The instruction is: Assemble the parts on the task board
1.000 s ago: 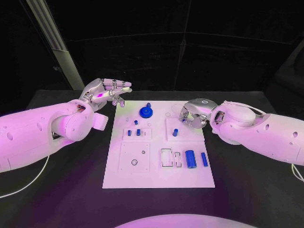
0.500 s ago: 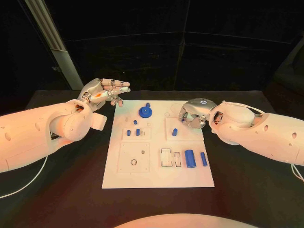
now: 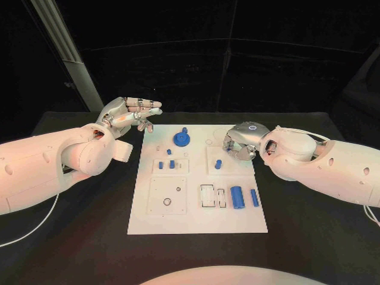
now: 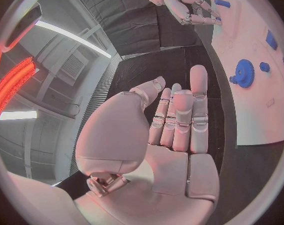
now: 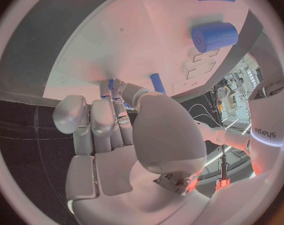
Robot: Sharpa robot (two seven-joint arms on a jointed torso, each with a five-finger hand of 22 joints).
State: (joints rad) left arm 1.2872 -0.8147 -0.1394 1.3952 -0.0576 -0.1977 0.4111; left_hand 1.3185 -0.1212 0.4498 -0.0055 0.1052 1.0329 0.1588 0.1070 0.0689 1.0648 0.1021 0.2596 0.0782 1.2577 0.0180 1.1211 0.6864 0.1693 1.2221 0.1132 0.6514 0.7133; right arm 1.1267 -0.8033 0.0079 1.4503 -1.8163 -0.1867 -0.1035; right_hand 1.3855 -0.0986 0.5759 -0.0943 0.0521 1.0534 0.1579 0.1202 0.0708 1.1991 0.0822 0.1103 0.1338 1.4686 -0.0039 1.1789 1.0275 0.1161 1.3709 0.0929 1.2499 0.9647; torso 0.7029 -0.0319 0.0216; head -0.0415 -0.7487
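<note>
A: Nearest on the white rectangular task board, what's logged?

B: Large blue plastic cylinder lying flat beside a thin blue rod, both right of two rectangular outlines. The board lies on the black desk.

A: Mid-board?

B: Two short blue pegs standing in the left block, one short blue pin to the right.

A: Right hand?

B: Over the board's right edge, fingers curled in. The wrist view shows a small blue piece at the fingertips; whether it is held, cannot tell.

A: Far end?

B: Blue toothed gear sits near the far edge. Left hand is raised just off the far-left corner, fingers straight and close together, nothing in it.
</note>
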